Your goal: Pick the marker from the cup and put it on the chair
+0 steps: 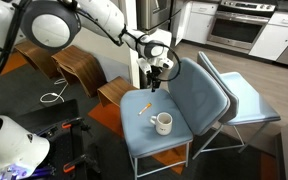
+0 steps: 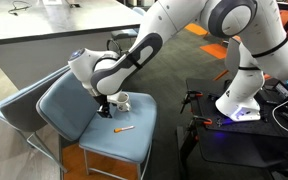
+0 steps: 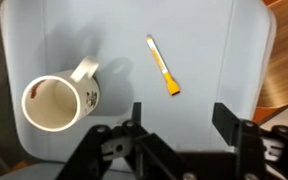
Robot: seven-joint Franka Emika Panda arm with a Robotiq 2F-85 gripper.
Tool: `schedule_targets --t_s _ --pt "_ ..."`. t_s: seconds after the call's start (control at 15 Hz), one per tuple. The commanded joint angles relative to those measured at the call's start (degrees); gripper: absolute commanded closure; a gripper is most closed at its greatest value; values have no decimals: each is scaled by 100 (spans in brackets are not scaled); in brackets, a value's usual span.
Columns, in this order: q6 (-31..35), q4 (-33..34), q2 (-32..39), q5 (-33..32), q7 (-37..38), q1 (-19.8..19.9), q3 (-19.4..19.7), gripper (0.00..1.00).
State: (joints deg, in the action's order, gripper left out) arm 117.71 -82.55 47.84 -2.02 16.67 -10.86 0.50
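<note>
The yellowish marker (image 3: 163, 66) lies flat on the seat of the blue-grey chair (image 3: 214, 40), free of my fingers. It also shows in both exterior views (image 1: 144, 105) (image 2: 123, 129). The white cup (image 3: 56, 101) stands upright on the same seat beside it, with its white inside empty; it shows in both exterior views (image 1: 162, 123) (image 2: 123, 101). My gripper (image 3: 180, 118) is open and empty, hovering above the seat just clear of the marker. It also shows in both exterior views (image 1: 155, 80) (image 2: 105, 108).
A paler blue chair (image 1: 246, 100) stands close behind the blue-grey one. A curved brown wooden chair (image 1: 76, 66) and a small wooden stool (image 1: 114, 92) stand beside it. Black equipment with cables (image 2: 209, 105) sits on the black table near the robot base.
</note>
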Motion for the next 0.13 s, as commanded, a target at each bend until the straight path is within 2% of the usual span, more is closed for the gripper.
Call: schedule_targets --t_s 0.0,0.07 --pt "-161 -366 -416 -62 -259 11 -69 0" --pt "-303 -384 -458 -59 -265 1 -77 0"
